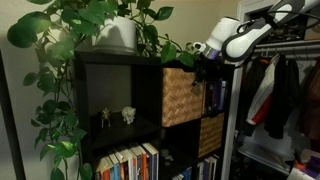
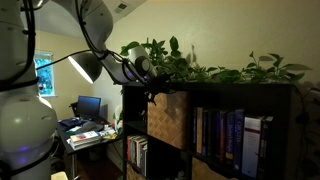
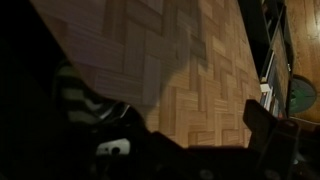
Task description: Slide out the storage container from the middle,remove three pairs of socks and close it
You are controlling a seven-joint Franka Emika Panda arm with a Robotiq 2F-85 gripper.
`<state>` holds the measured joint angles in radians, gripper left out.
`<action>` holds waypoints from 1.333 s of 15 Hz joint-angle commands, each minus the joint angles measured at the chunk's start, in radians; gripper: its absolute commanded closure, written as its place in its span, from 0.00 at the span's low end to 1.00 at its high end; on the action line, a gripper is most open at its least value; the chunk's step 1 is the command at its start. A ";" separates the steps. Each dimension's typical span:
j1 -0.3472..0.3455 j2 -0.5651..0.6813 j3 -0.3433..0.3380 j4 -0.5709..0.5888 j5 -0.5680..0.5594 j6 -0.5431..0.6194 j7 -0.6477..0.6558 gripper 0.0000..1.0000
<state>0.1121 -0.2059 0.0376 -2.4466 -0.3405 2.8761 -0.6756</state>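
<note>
the room is dim in both exterior views, and the black shelf [image 1: 120, 60] swallows most detail inside its cubbies. warm light falls on the front of the storage container [image 1: 181, 96], whose weave reads as the brightest tan patch there. in an exterior view a window [image 2: 45, 72] glares blue-white and blows out, and the ceiling corner above it glows. the robot arm [image 2: 25, 120], close to that lens, looks soft and bulging. the wrist view is the darkest: wicker fills it, a broad shadow crosses its upper left part, and the black shapes along the bottom edge are blurred, perhaps from closeness.
</note>
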 commanded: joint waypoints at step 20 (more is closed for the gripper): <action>0.098 -0.278 -0.018 -0.011 0.180 -0.576 -0.161 0.00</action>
<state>0.1852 -0.4101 0.0424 -2.4152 -0.2084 2.3625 -0.8003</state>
